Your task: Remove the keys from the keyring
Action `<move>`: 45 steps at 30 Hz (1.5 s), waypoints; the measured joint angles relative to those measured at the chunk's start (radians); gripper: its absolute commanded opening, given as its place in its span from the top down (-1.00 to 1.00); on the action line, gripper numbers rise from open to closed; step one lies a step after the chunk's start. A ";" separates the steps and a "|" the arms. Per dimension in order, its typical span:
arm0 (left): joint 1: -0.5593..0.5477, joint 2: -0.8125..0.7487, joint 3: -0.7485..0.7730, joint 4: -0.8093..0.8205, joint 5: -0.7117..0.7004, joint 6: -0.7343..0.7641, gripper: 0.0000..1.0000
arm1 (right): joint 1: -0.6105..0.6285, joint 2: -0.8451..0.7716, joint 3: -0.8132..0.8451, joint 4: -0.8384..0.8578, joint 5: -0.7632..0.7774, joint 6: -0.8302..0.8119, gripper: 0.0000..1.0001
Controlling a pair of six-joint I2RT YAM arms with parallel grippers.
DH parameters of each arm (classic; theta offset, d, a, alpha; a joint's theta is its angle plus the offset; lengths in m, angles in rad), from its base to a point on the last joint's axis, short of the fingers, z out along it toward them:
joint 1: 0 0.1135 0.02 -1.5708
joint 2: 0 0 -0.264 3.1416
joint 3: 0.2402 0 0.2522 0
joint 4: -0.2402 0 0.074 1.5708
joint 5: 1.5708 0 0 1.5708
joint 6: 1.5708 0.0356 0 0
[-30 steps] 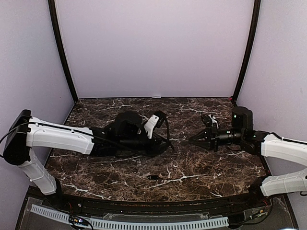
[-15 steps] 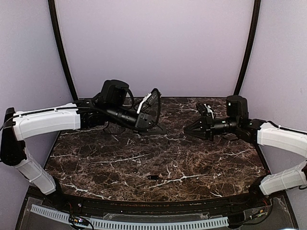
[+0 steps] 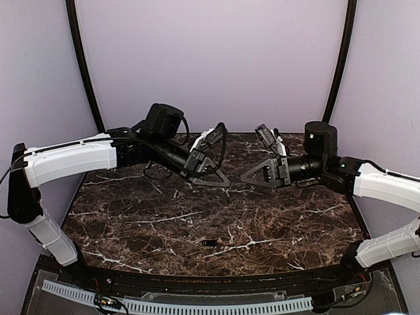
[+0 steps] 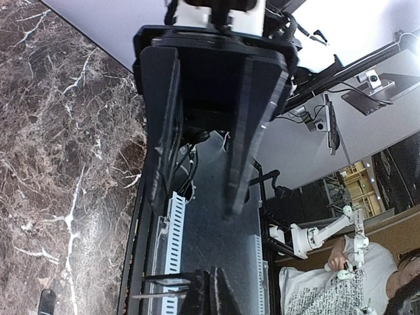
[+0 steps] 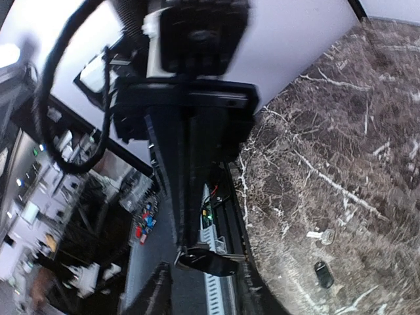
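I've raised both arms off the table (image 3: 131,216) to face each other at the far side, left pincer (image 3: 222,181) shut on what I cannot tell, right pincer (image 3: 248,178) newly spread and empty, while one key (image 3: 209,243) lies loose at the near middle, seemingly freed

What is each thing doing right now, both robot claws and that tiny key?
left gripper: shut, up in the air above the table.
right gripper: open, nothing in it, up in the air, facing the left one.
key: lying flat on the table, nothing touching it.
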 measured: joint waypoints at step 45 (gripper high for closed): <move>0.002 -0.025 -0.094 0.218 0.144 -0.023 0.18 | 0.188 0.047 -0.055 0.220 -0.007 -0.242 1.00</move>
